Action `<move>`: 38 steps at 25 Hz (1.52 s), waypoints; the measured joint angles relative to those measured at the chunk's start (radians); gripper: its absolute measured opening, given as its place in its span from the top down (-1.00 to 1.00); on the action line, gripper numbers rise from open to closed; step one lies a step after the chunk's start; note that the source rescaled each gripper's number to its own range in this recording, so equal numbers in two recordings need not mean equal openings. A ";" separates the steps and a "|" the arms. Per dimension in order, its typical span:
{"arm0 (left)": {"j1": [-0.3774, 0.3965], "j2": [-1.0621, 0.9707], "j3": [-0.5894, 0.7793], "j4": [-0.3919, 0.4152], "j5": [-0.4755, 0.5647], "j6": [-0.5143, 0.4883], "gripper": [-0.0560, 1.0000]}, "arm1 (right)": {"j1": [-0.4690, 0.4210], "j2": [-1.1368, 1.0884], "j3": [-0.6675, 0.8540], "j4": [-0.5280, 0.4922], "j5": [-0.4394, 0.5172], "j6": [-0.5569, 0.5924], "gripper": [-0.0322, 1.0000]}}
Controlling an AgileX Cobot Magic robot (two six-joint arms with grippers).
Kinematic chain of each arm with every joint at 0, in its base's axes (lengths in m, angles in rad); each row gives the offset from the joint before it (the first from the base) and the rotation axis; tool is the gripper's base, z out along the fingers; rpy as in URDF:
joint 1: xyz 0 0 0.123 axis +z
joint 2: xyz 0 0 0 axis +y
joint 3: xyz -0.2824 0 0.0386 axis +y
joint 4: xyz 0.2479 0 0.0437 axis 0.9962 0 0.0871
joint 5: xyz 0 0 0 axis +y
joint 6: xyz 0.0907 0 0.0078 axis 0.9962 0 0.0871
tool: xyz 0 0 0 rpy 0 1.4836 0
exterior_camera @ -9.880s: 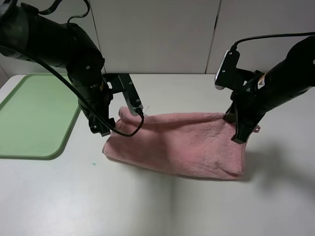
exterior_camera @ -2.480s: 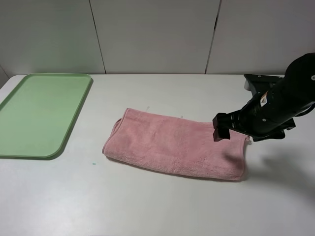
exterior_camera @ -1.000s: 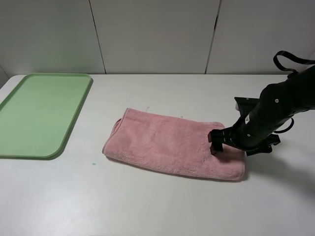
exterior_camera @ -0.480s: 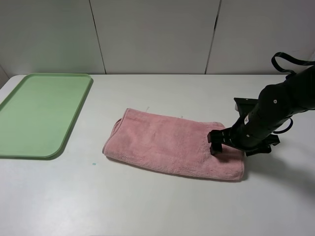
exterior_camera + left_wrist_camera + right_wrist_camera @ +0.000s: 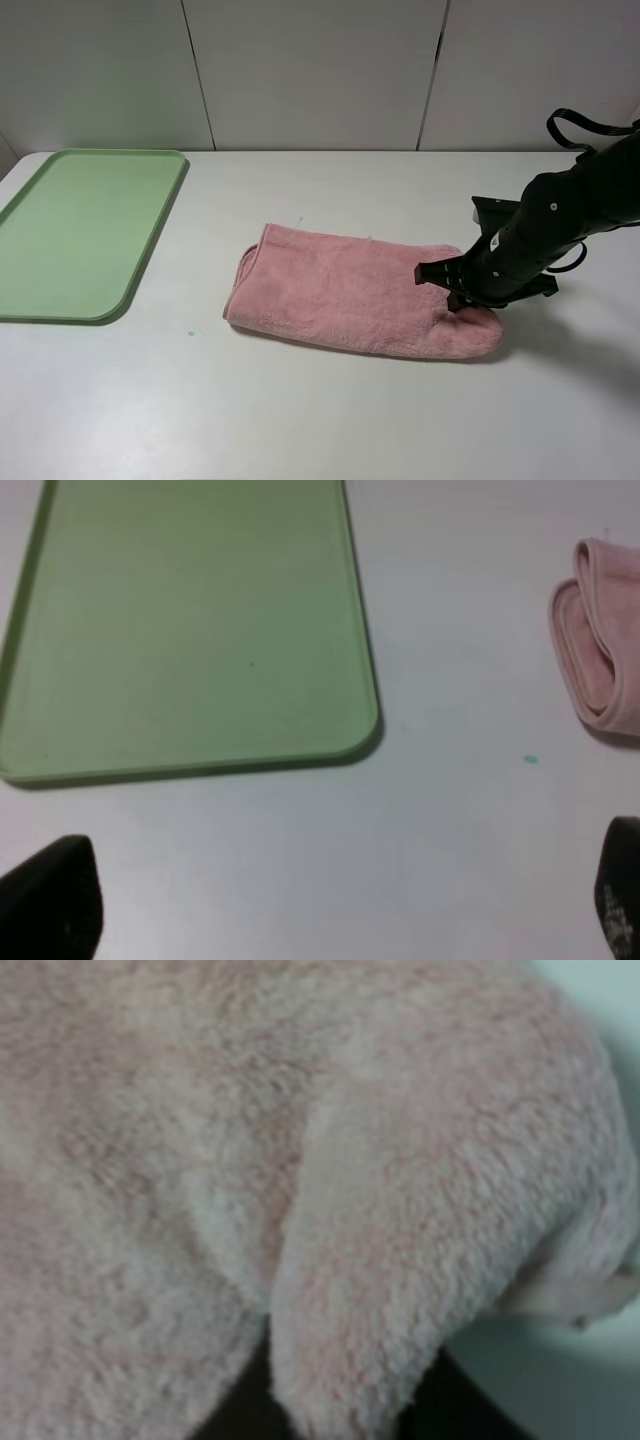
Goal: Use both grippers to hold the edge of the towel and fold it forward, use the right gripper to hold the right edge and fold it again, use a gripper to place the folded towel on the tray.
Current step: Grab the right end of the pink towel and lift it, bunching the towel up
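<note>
My right pincer [image 5: 446, 288] — just clamped on towel [image 5: 340, 295] at its 3 o'clock end | towel mid-table, nudged toward 3 o'clock; tray [image 5: 90, 230] at its 9 o'clock | I judge: second fold can begin.

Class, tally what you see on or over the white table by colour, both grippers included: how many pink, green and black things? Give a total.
Pink: 1, the towel
Green: 1, the tray
Black: 2, the left gripper and the right gripper
Total: 4
</note>
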 joint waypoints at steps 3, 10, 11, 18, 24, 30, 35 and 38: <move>0.000 0.000 0.000 0.000 0.000 0.000 -0.98 | 0.001 0.000 0.000 0.001 -0.001 0.000 0.78; 0.000 0.000 0.000 0.000 0.000 0.000 -0.98 | 0.001 -0.006 0.000 -0.021 0.001 0.000 0.78; 0.000 0.000 0.000 0.000 0.000 0.000 -0.98 | 0.001 -0.012 0.000 -0.028 0.008 0.000 0.78; 0.000 0.000 0.000 0.000 0.000 0.000 -0.98 | -0.014 -0.073 0.005 -0.074 0.092 0.000 0.78; 0.000 0.000 0.000 0.000 0.000 0.000 -0.98 | -0.041 -0.151 0.006 -0.125 0.161 0.000 0.78; 0.000 0.000 0.000 0.000 0.000 0.000 -0.98 | -0.067 -0.235 0.007 -0.162 0.231 0.000 0.78; 0.000 0.000 0.000 0.000 0.000 0.000 -0.98 | -0.075 -0.294 0.007 -0.192 0.285 0.025 0.78; 0.000 0.000 0.000 0.000 0.000 0.000 -0.98 | -0.077 -0.323 0.007 -0.204 0.308 0.043 0.78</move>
